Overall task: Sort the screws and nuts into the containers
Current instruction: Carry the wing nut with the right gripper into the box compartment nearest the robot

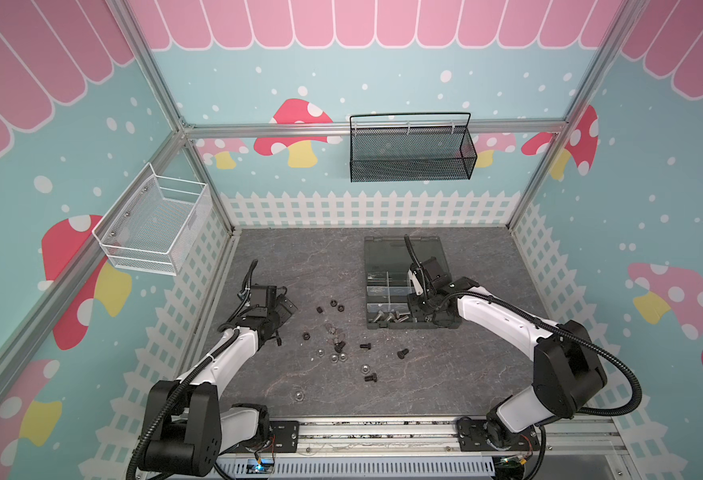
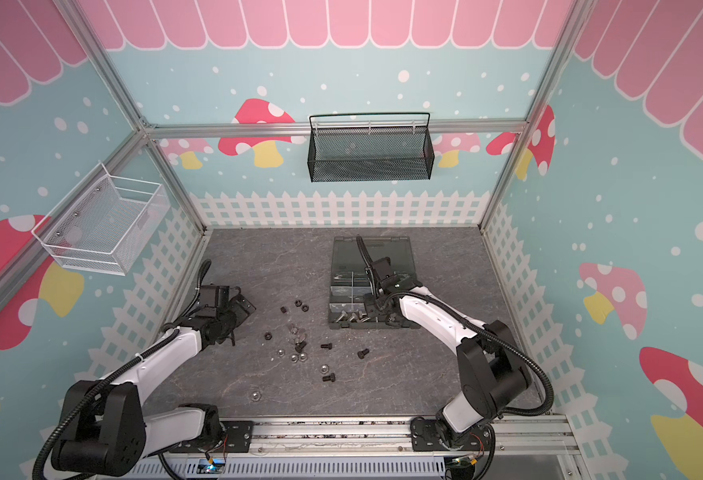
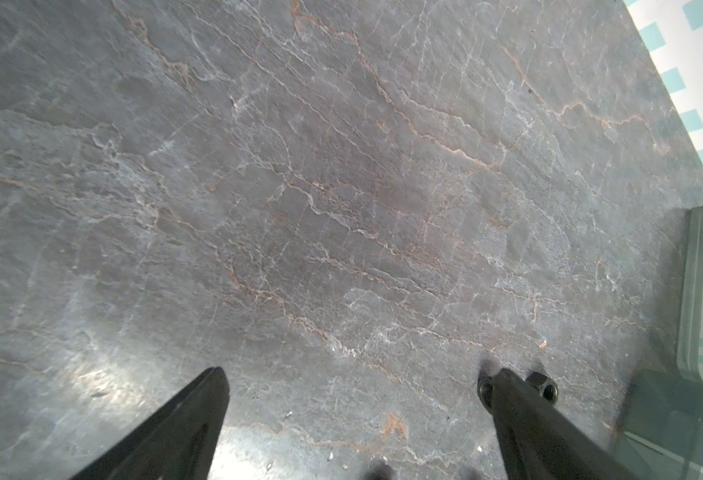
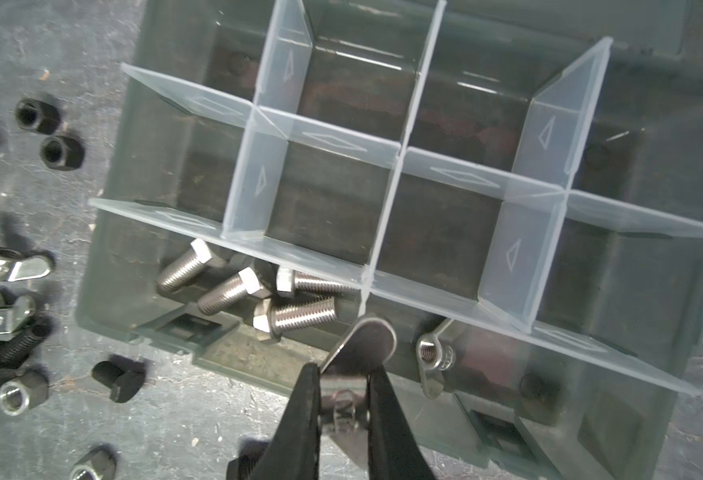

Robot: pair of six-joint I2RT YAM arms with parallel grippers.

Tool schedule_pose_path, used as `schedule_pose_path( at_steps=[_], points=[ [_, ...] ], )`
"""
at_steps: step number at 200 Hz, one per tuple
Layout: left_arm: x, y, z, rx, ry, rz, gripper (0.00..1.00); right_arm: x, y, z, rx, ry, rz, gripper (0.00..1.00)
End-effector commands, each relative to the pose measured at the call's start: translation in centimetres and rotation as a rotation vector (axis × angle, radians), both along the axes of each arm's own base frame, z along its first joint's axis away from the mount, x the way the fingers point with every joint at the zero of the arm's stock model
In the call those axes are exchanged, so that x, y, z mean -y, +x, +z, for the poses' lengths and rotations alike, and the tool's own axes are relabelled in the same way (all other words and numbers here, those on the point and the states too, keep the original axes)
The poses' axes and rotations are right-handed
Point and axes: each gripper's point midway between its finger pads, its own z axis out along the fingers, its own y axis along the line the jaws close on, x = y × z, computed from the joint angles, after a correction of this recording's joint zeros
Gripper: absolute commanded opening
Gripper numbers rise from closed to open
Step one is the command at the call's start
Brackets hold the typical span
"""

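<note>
Wing nut (image 4: 368,343) sat clamped in the right gripper (image 4: 343,370) over the organizer box's (image 4: 233,347) five-o'clock compartment (image 4: 507,361); left gripper (image 3: 358,382) gaped wide above the counter (image 3: 341,187).

The grey stone-look table (image 1: 445,374) carries an open box (image 1: 399,325) far and right of centre, its lid (image 1: 383,253) lying flat behind it. Left of the box and nearer, black screws (image 1: 402,353) and black and silver nuts (image 1: 334,303) lie scattered mid-table.

left end effector (image 3: 360,374) spread wide, right end effector (image 4: 343,370) pinched shut, angled downward
</note>
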Motion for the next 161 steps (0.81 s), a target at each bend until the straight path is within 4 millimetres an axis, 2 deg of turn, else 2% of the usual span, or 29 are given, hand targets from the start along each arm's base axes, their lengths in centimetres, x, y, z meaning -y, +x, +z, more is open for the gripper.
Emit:
schedule_pose_path(
  at_steps=[1,90,114,161],
  points=[
    [-0.1,0.4,0.1,0.011,-0.013,0.014,1.00,0.6,-0.4,-0.8,-0.022,-0.020,0.009,0.05],
    [0.0,0.4,0.0,0.008,-0.012,0.008,1.00,1.9,-0.6,-3.3,-0.078,-0.049,-0.014,0.11],
    [0.0,0.4,-0.2,0.001,-0.014,0.006,1.00,2.0,-0.9,-3.8,-0.092,-0.051,-0.018,0.17],
    [0.0,0.3,-0.2,-0.001,-0.015,0.006,1.00,2.1,-1.0,-3.9,-0.093,-0.048,-0.024,0.36]
  ],
)
